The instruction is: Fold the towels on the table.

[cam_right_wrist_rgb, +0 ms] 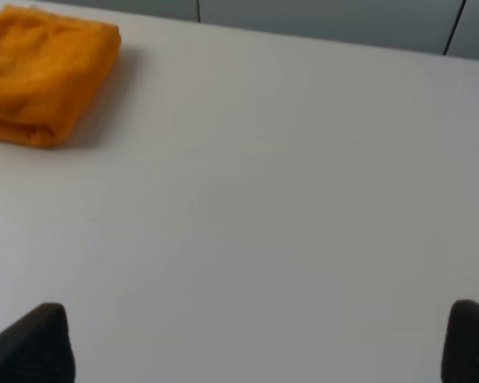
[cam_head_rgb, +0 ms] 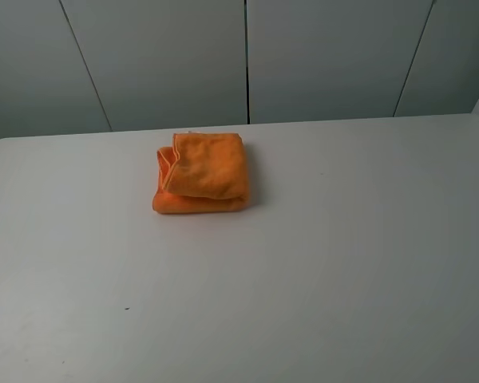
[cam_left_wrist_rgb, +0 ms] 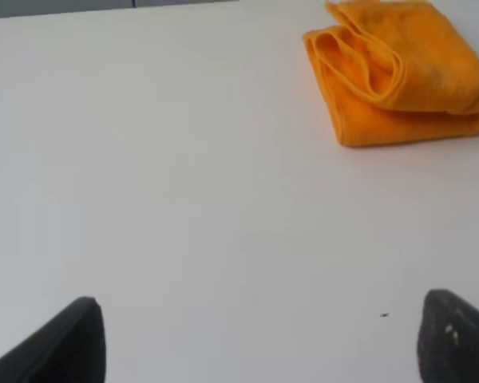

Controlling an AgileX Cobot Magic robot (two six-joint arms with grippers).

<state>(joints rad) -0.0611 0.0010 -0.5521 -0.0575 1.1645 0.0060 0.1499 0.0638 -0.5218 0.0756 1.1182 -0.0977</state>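
Note:
The orange towel lies folded into a small thick rectangle on the white table, left of centre and toward the back. Its layered hem edges face left. It also shows in the left wrist view and in the right wrist view. No label shows. Neither arm appears in the exterior view. My left gripper is open and empty, well short of the towel, with only its dark fingertips in view. My right gripper is open and empty, far from the towel, fingertips wide apart.
A grey panelled wall stands behind the table's back edge. A tiny dark speck lies on the table near the front left. The table's left back corner is rounded.

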